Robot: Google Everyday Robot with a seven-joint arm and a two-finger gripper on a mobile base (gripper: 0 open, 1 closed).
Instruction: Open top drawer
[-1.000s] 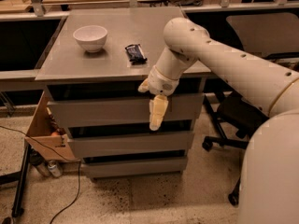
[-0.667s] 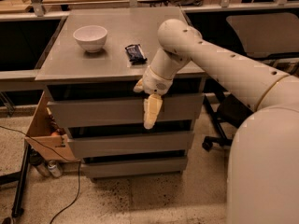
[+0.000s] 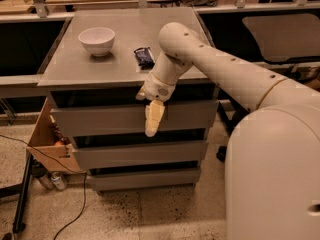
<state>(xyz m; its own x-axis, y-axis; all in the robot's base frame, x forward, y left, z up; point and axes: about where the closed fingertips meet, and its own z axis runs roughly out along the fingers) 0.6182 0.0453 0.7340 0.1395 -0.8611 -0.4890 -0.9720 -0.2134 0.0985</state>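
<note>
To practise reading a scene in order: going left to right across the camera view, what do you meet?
Cardboard box on the floor → white bowl on the cabinet top → gripper, hanging in front of the top drawer → robot's pale body at the right.

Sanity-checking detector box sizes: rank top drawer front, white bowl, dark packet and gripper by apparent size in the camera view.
1. top drawer front
2. white bowl and gripper, which hangs in front of that drawer front: they look alike and the gripper is nearer, so unranked
3. dark packet
</note>
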